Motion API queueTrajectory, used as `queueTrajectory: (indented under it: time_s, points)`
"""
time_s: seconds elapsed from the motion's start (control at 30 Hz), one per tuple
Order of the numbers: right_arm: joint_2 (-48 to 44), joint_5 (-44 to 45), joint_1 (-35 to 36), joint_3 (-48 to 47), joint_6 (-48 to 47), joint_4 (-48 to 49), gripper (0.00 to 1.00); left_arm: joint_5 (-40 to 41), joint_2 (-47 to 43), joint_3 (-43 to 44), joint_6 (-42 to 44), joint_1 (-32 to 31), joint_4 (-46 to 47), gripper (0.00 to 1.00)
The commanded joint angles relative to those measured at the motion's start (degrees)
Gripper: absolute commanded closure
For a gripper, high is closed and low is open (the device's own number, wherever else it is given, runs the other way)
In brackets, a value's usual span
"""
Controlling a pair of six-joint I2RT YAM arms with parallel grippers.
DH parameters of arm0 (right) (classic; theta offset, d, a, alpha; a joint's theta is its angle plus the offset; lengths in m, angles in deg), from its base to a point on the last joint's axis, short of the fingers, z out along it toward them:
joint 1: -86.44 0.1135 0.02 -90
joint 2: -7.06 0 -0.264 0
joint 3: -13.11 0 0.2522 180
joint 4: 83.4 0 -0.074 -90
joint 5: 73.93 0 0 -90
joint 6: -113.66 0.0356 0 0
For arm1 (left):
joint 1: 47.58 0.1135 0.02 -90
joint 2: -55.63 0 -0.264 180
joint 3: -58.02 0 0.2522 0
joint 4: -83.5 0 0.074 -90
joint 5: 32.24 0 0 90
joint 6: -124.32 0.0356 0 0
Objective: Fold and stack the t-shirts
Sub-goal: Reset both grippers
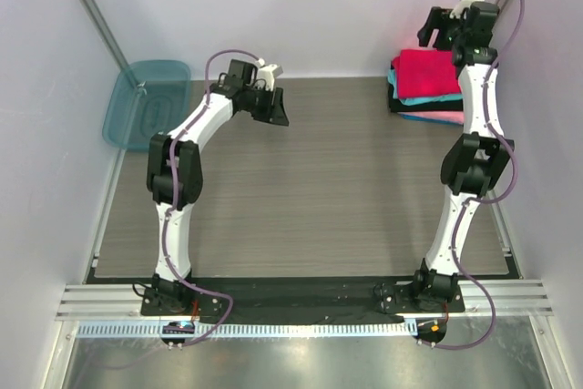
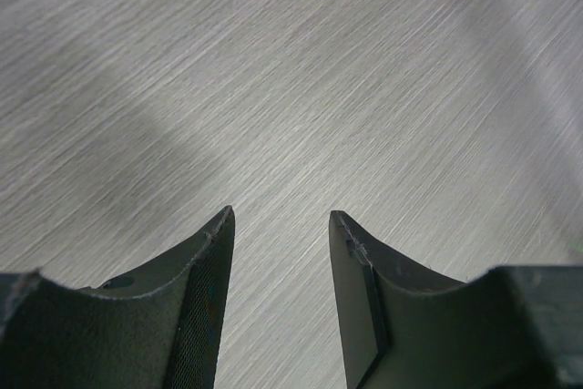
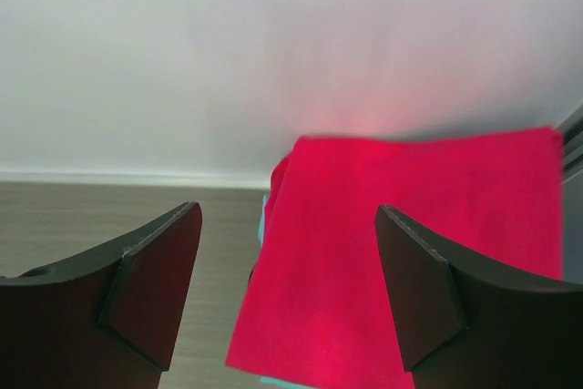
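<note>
Jaws on both arms stand apart and empty, the right pair above the folded bright red cloth t-shirt (image 1: pixel 426 70) topping the stack (image 1: pixel 428 100) at the far right corner of the wood-grain counter (image 1: pixel 319 198); lifting straight up should avoid snagging it.

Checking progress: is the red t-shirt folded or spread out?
Folded: the red t-shirt lies as a compact rectangle atop the cyan t-shirt.

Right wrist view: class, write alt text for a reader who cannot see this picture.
A folded red t-shirt lies by a pale wall at the edge of the wood-grain table, a sliver of cyan cloth showing under it. The right gripper frames it in the foreground, jaws open and empty.
</note>
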Motion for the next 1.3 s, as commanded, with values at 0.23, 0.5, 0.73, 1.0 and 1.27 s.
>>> queueTrajectory:
  time_s: [0.23, 0.5, 0.73, 1.0, 1.27]
  points:
    - [2.69, -3.25, -3.07, 1.29, 1.39, -4.44, 0.18, 2.07, -3.48, -0.49, 3.06, 0.29, -1.23, 0.52]
    - [7.08, -0.08, -8.34, -0.03, -2.30, -4.71, 0.18, 3.21, -3.12, -0.40, 4.55, 0.03, -2.11, 0.51]
    - [9.81, 2.11, -10.81, 0.59, -6.51, -5.32, 0.18, 4.01, -2.77, -0.66, 4.99, -0.76, -2.55, 0.51]
    - [10.25, 5.98, -11.34, 1.21, -9.95, -6.03, 0.17, 3.74, -2.51, -0.48, 4.99, -1.03, -2.46, 0.51]
    - [5.60, 8.61, -10.28, 0.15, -14.14, -6.29, 0.17, 3.83, -2.51, 0.48, 4.99, -1.12, -2.64, 0.51]
